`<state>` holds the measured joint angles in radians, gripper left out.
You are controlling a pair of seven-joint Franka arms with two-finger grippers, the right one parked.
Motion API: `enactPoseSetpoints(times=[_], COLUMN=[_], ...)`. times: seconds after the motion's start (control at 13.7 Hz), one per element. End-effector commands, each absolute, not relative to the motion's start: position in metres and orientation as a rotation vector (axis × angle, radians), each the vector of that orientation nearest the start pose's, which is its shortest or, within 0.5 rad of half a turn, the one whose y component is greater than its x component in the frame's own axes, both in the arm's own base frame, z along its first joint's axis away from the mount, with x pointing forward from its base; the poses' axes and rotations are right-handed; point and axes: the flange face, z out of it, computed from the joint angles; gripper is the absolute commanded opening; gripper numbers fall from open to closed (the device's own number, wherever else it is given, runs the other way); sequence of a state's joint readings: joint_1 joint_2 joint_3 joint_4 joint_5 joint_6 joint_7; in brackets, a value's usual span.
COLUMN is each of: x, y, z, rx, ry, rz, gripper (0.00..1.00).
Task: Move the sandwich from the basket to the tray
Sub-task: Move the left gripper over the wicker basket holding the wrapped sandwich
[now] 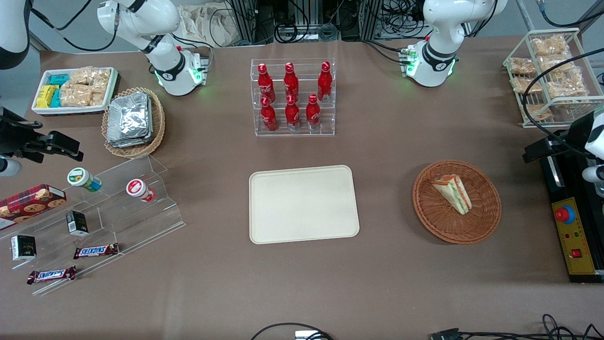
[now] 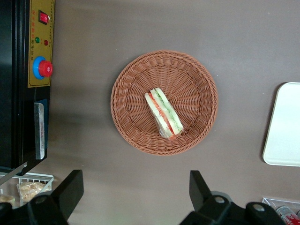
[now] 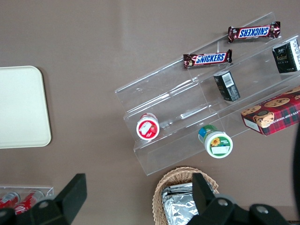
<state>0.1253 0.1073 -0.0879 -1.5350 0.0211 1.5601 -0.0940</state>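
The sandwich [image 1: 452,192] [image 2: 164,112], a wrapped wedge with red and green filling, lies in the round reddish-brown basket [image 1: 424,208] [image 2: 123,93]. The cream tray [image 1: 303,204] [image 2: 283,124] lies flat mid-table beside the basket, with nothing on it. My gripper [image 1: 538,151] [image 2: 135,187] hangs high toward the working arm's end of the table, apart from the basket and a little farther from the front camera. It is open, with its black fingers [image 2: 70,187] wide apart over bare tablecloth and nothing between them.
A black control box with a red button [image 1: 571,236] [image 2: 40,68] lies beside the basket at the table's end. A rack of red bottles [image 1: 292,97] stands farther from the front camera than the tray. A wire rack of snack packs [image 1: 552,75] stands near the working arm's base.
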Motion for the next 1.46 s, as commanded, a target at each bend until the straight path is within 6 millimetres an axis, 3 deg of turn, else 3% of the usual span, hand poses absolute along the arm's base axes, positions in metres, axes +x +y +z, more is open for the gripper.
enactPoseSetpoints(times=[0.0,0.44,0.8,1.1,1.39], x=[0.585,0.585,0.580,0.611,0.616], y=[0.027,0.027,0.025,0.027,0.012], z=[0.586,0.583,0.567,0.485,0.402], rx=[-3.118,-3.119,-3.099,-3.094,-3.093], ry=[-0.213,-0.206,-0.223,-0.313,-0.379], rz=[0.133,0.140,0.236,0.296,0.342], gripper=[1.00,1.00,1.00,1.00,1.00])
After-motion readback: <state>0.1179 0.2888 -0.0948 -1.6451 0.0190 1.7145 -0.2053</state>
